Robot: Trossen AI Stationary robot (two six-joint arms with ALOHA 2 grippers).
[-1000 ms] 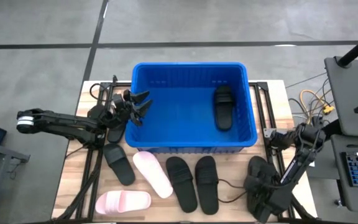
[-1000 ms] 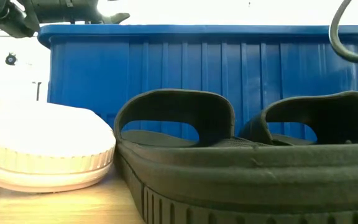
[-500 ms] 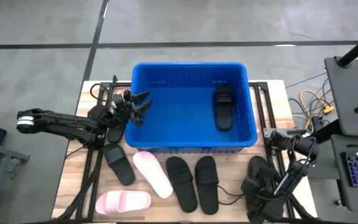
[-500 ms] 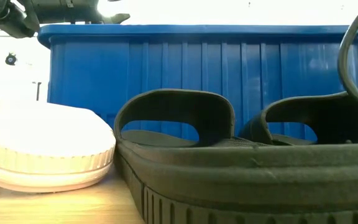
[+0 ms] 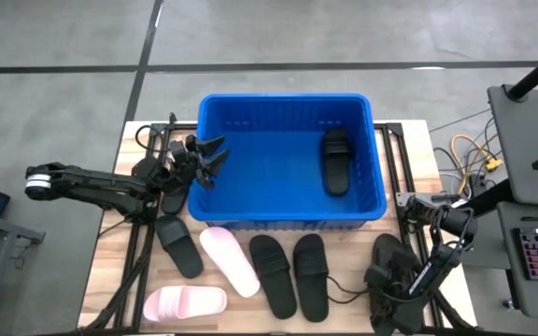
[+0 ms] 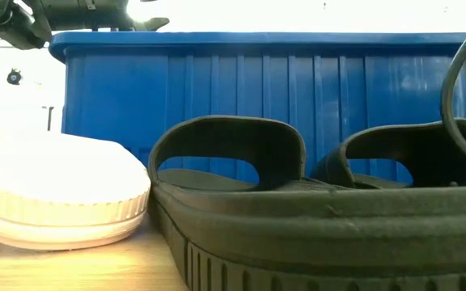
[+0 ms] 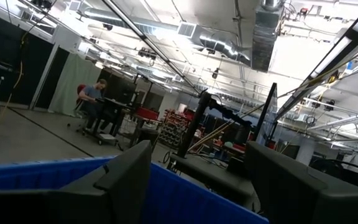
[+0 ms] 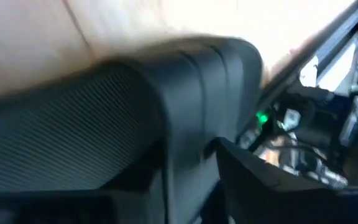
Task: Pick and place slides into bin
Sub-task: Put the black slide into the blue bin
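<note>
Inside ribbed blue bin (image 5: 215,159), black slide (image 5: 335,161)

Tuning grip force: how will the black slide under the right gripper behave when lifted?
The black slide looks like thick molded rubber, so probably light and only slightly flexible. Its wide strap gives the right gripper a hold, though it may dangle toe-down. The ribbed surface seen in the right wrist view suggests little slipping.

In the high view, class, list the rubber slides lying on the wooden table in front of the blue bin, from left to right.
Pale pink slide lying crosswise → black slide → pale pink slide lying lengthwise → black slide → black slide → black slide at the right gripper.
</note>
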